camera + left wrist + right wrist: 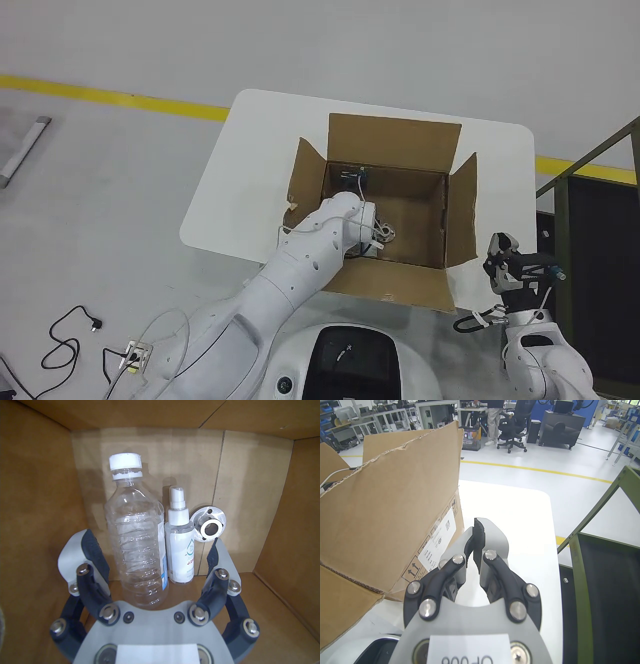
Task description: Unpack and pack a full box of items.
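Box (395,140) stood open on the table (250,150) at frame centre in the top view, left arm reaching inside. The right gripper (505,250) hung at lower right, just beside the box.

Left wrist view: left gripper (151,538) was spread wide and empty, flanking a bottle (135,540) and a touching spray (181,550), with a flange (210,525) just beside.

Right wrist view: right gripper pads met, holding nothing.

The left gripper (150,540) and right gripper (476,530) share grey shells (496,536), black linkages (506,576) and silver screws (490,555). White labels (470,650) sit behind each pincer.
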